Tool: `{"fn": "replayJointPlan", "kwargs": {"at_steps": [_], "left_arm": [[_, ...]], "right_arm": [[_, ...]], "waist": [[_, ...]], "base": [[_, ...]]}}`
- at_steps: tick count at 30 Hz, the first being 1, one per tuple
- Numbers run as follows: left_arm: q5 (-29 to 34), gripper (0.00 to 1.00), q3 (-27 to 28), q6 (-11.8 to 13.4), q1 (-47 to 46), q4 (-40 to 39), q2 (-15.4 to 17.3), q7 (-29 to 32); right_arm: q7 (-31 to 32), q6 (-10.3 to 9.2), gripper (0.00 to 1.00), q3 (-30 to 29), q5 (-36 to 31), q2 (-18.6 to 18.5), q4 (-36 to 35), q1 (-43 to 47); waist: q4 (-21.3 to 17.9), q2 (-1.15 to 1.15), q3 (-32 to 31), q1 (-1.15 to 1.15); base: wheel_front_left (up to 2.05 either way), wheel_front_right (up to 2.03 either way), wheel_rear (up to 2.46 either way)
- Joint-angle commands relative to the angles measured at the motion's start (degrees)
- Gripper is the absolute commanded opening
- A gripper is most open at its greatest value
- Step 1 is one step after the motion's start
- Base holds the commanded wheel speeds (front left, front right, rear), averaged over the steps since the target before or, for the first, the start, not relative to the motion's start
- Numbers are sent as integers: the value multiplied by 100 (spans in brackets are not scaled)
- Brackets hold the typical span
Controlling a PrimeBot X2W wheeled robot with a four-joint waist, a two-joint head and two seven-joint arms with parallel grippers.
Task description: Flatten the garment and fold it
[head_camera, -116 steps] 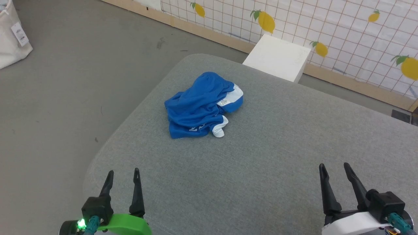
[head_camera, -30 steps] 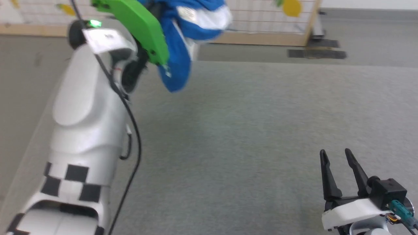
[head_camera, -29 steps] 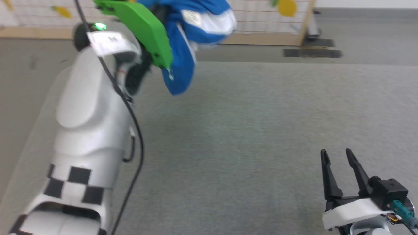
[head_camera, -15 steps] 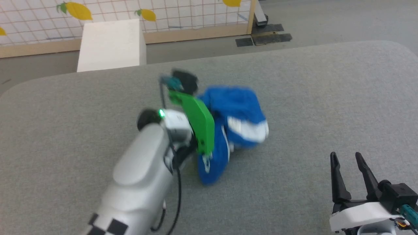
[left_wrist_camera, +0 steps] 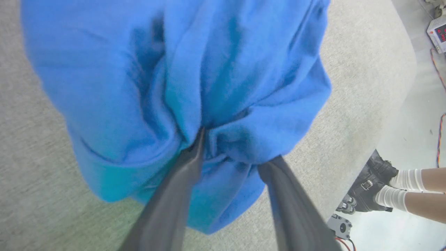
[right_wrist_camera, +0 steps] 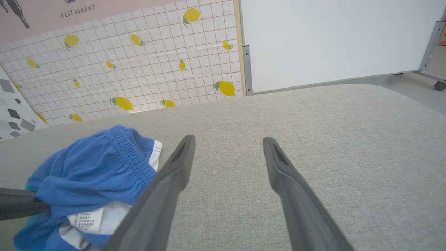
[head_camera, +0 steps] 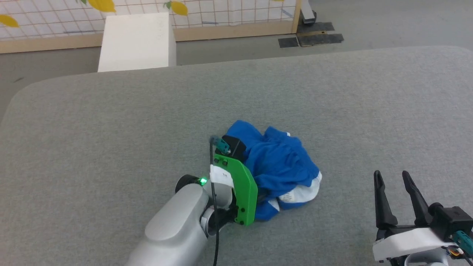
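Head view: shorts sit in a crumpled blue heap on the grey table, a bit right of centre and nearer your side than the far edge, w/ white trim showing at the heap's near-right edge. Left arm reaches in from the bottom, its green wrist plate right against the heap's left side, so the fingers are buried in cloth there. Left wrist view gives you the left gripper: 2 fingers clearly apart, tips pushed into bunched blue folds, cloth bulging between them and not pinched flat. Fabric is blurred in that view. Right gripper is at lower right, well apart from the shorts, fingers spread wide w/ nothing between them, above bare table. Right wrist view shows the gathered waistband side of the heap at lower left, plus a white label w/ print too small to read. White box stands on the floor past the far edge. A person's legs in black boots stand beside the table in the left wrist view.
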Motion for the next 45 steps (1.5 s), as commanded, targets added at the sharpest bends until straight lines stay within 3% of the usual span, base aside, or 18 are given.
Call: {"fn": "replayJointPlan", "kwargs": {"at_steps": [1,9,15,22,27,31,36,45], "left_arm": [[-126,100,44,-40,-28,-107,-5,-33],[-1003,100,772,-31,-44,-963,83,-144],[-997,100,1523,197,19,-1567,356,-1098],[-361,100,2146,504,445,-1905,922,-2500],[614,100,2199,841,881,-2067,1462,-3488],[1117,100,2186,1114,1359,-2194,1691,-4025],[1368,100,2128,1333,2053,-2329,1810,-4197],[1286,100,2164,1546,2839,-2555,1717,-4283]], "right_arm": [[-33,-8,100,-2,31,5,-2,-12],[-33,-8,100,-6,52,5,62,116],[-34,-8,100,-21,36,5,62,187],[-34,-8,100,-64,25,5,68,308],[-34,-8,100,-68,34,5,63,381],[-34,-8,100,-57,32,5,61,392],[-34,-8,100,-80,12,5,62,383],[-34,-8,100,-101,-17,5,136,352]], "waist": [[126,0,-94,0],[494,0,-432,0],[730,0,-625,0],[937,0,-826,0],[1015,0,-892,0],[989,0,-922,0],[909,0,-916,0],[802,0,-813,0]], "base": [[0,0,0],[0,0,0],[0,0,0],[0,0,0],[0,0,0],[0,0,0],[0,0,0],[0,0,0]]}}
